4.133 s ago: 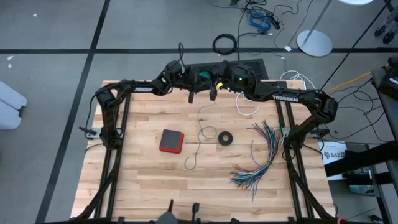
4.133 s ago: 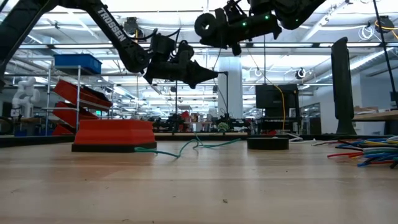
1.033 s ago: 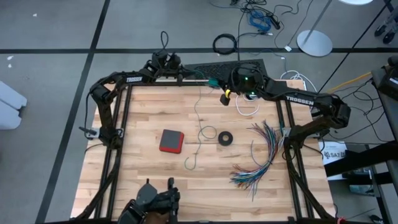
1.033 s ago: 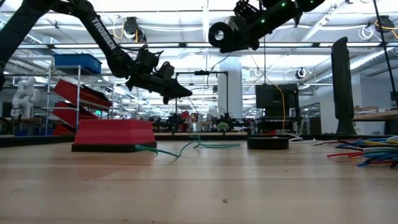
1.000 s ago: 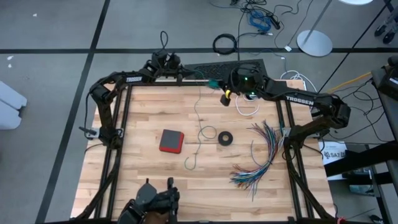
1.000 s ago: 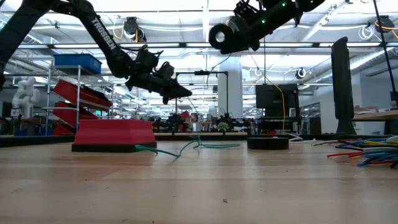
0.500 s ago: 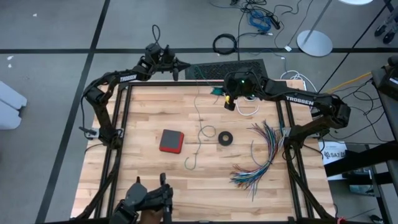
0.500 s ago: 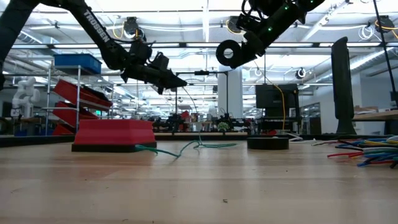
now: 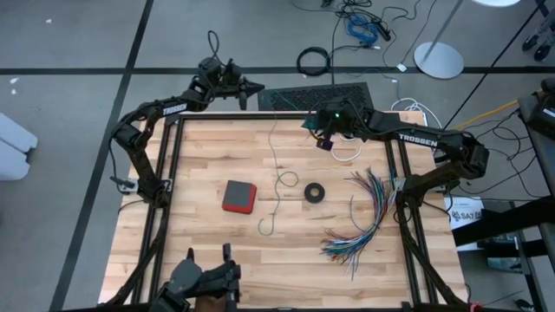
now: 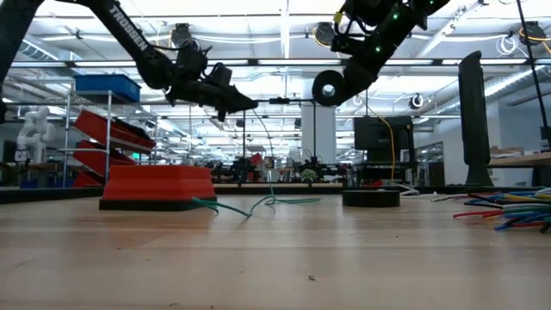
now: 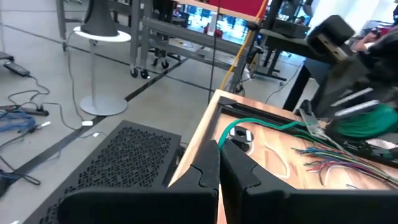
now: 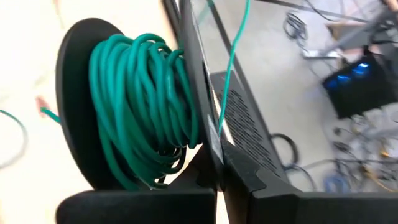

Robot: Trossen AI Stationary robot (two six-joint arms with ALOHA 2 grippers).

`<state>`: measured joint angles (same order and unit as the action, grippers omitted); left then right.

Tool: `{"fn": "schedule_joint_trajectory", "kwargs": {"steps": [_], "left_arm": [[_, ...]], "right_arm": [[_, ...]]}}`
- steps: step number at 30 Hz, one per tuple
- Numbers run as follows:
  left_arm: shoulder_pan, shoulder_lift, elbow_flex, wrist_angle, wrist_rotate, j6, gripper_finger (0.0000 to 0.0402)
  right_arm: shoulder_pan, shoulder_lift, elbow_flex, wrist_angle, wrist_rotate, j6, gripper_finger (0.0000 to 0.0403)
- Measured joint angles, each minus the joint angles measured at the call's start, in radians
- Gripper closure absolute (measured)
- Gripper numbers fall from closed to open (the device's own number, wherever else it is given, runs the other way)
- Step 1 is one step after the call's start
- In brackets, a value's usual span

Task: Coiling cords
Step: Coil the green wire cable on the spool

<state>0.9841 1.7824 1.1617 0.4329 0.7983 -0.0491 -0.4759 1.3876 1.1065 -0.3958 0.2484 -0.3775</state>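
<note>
From above, the left gripper (image 9: 250, 86) has swung out past the far edge of the desk (image 9: 199, 225), farther out than a moment ago, its fingers pinched narrow on the teal-green cord (image 9: 276, 186). The cord runs from it down to loose curls on the desk, below both grippers and near the red block (image 9: 238, 196) and the black ring (image 9: 315, 191). The right gripper (image 9: 324, 139), just beside the far edge, has tipped and eased toward the multicoloured wires (image 9: 364, 217); the white cord (image 9: 345, 152) lies just under it. At desk level, the left gripper (image 10: 245, 104) sits higher than before, a thin strand dropping from it to the green tangle (image 10: 258, 203); the spool (image 10: 328, 88) in the right arm has come lower. The left wrist view shows shut fingers (image 11: 214, 165) over the floor grille (image 11: 124, 155). The right wrist view shows its fingers (image 12: 211, 155) clamped on a black spool (image 12: 78, 124) already thick with green windings (image 12: 143, 106). Judging by that, coiling is well along, with the slack being drawn taut.
</note>
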Motion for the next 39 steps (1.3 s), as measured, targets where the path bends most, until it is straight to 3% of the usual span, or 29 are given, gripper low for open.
{"fn": "schedule_joint_trajectory", "kwargs": {"steps": [18, 28, 39], "left_arm": [[-0.063, -0.086, 0.001, 0.006, 0.055, -0.025, 0.0401], [-0.119, -0.147, 0.001, -0.022, 0.088, -0.024, 0.0401], [-0.208, -0.203, 0.001, -0.023, 0.106, -0.024, 0.0401]], "right_arm": [[-0.003, 0.075, 0.000, 0.017, 0.375, -0.099, 0.0403], [-0.032, 0.100, 0.000, 0.139, 0.464, -0.123, 0.0403], [-0.075, 0.100, 0.000, 0.152, 0.461, -0.125, 0.0403]]}}
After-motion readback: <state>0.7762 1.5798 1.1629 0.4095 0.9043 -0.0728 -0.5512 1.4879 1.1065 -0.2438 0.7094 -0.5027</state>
